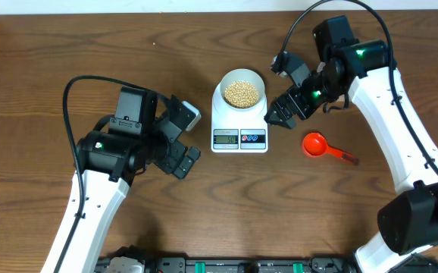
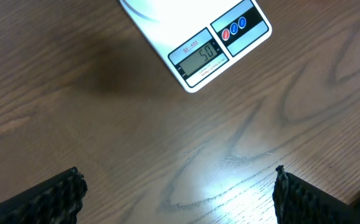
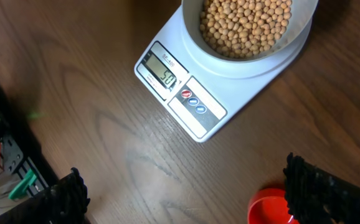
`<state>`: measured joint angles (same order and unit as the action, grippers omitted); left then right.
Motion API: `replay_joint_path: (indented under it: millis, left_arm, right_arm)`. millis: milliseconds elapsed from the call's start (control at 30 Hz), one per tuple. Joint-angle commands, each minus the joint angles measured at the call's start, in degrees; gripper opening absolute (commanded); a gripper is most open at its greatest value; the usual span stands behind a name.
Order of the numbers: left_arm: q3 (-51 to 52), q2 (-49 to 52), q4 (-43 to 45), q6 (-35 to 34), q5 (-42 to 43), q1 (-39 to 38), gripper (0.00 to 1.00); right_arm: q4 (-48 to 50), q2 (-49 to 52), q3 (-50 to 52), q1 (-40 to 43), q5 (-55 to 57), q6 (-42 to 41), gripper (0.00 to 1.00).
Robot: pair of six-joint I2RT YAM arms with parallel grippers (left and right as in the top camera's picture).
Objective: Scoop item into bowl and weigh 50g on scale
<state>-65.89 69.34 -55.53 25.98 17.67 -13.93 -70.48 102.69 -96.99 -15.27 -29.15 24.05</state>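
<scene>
We see the scale at the middle of the wooden table, display and buttons on its near edge. The bowl sits on its far part, and the beans lie heaped inside, below the rim. In both wrist views the display reads 50.

The right gripper hovers just beside the right edge of the scale and bowl, touching neither. Its jaws are spread wide and hold nothing; in its own view the two dark fingers stand at the lower corners with mostly bare wood between them. A red scoop lies on the table to the right of the scale, near that gripper, with its handle pointing away from the scale.

The left gripper hangs to the left of the scale, apart from it. Its jaws are also spread and empty, its fingers framing bare table.
</scene>
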Motion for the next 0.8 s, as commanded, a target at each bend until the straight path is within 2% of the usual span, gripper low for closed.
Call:
replay_joint_path:
  millis: [0,433,667,767]
  left_arm:
    - [-0.1,0.3,-0.1,1.0,-0.2,0.0,0.98]
    - [-0.1,0.3,-0.1,1.0,-0.2,0.0,0.98]
    - [-0.1,0.3,-0.1,1.0,-0.2,0.0,0.98]
    - [-0.1,0.3,-0.1,1.0,-0.2,0.0,0.98]
  right_arm:
    - [0.0,-0.3,-0.9,-0.4,-1.2,-0.9,0.99]
    - [-0.6,-0.3,-0.8,-0.6,-1.2,-0.8,0.99]
    - [1.7,-4.9,-0.6,-3.3,4.2,11.6,0.99]
    - [5.0,-8.5,0.7,-4.0,5.7,14.0,0.99]
